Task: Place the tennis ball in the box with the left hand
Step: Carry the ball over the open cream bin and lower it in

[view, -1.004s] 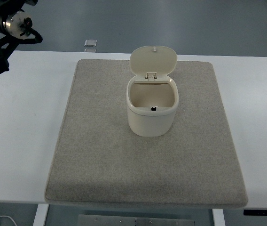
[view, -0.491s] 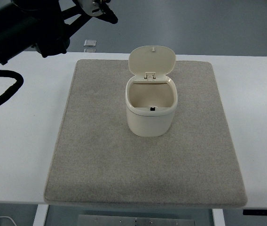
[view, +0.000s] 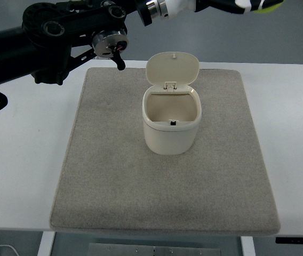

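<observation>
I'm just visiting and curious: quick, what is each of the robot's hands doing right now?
Left hand: at the top edge, closed around the tennis ball, only partly in view.
Right hand: not in view.

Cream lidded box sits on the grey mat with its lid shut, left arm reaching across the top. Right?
Not quite. In the top view the cream plastic box on the grey felt mat has its hinged lid standing open. The black left arm does reach across the top.

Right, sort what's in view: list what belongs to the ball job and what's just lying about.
Job: yellow-green tennis ball, at the top edge; left hand holding it; cream plastic box, lid open.
Lying about: grey felt mat; white table.
</observation>
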